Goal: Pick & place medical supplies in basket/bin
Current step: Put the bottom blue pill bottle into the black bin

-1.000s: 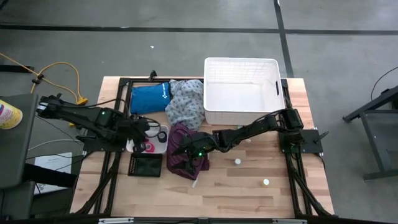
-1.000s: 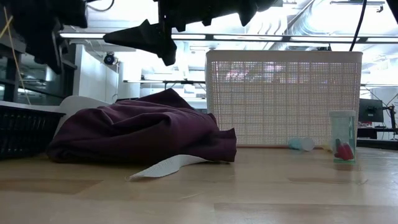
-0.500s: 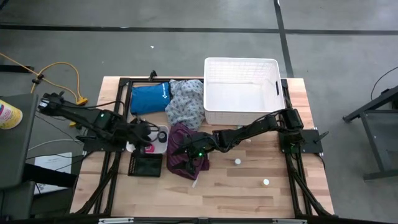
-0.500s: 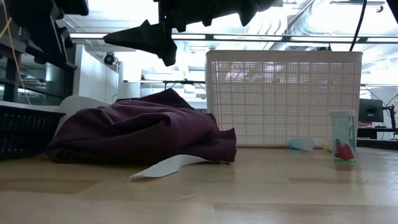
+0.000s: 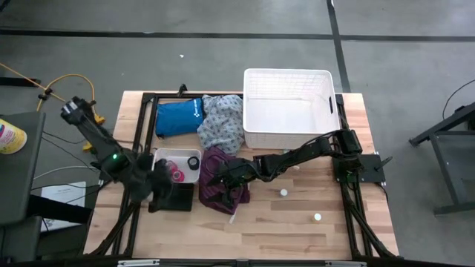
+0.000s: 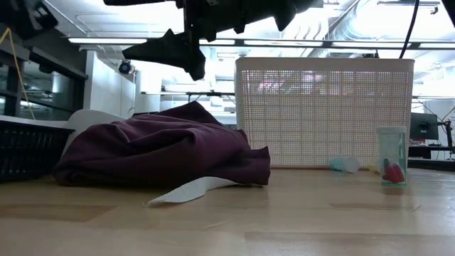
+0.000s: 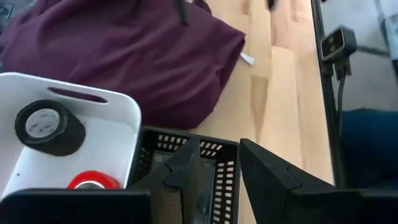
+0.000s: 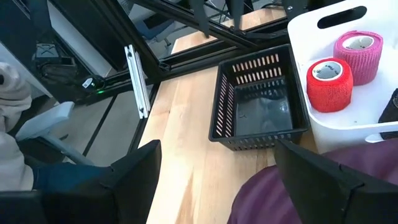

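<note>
My left gripper (image 7: 216,171) hung over the black mesh crate (image 5: 171,197), fingers narrowly apart, nothing in them. My right gripper (image 5: 220,176), fingers spread wide, hovered above the maroon cloth (image 5: 223,185) beside that crate.

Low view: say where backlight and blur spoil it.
Low view: bright ceiling lights and windows behind turn the overhead right tool into a silhouette and glow through the white basket; the nearest wood of the table is soft. The maroon cloth reads clearly.
</note>
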Robot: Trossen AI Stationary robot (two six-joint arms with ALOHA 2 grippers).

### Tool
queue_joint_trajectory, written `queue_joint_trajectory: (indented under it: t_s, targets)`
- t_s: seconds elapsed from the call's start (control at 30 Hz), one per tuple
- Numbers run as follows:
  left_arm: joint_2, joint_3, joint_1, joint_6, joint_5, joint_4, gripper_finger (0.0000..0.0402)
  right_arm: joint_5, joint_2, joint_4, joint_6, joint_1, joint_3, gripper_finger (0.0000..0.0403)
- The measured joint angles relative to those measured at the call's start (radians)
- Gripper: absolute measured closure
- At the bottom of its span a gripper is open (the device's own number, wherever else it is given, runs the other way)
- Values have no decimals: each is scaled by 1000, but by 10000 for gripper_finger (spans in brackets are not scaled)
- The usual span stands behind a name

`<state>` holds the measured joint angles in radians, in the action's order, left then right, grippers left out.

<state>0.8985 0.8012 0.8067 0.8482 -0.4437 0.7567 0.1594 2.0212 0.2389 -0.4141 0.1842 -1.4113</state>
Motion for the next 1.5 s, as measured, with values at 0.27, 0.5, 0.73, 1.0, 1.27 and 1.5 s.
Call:
queue_joint_trajectory:
  t_s: [0.27, 0.5, 0.73, 1.0, 1.27, 1.5]
  targets:
    - [107, 0, 132, 36, -92, -7, 294, 0, 0, 0, 0, 0, 0, 103]
    - [120, 0, 139, 36, -108, -16, 294, 0, 0, -1, 0, 0, 0, 103]
    - [120, 0, 138, 36, -108, -44, 294, 39, 0, -5, 43, 14, 0, 103]
    - [120, 0, 138, 35, -33, -59, 294, 53, -11, -89, 144, 73, -1, 103]
    - [120, 0, 138, 48, -19, -68, 294, -32, -99, -395, 150, 142, -3, 103]
    - [120, 0, 137, 48, -19, -71, 294, -198, -222, -691, 147, 215, -1, 103]
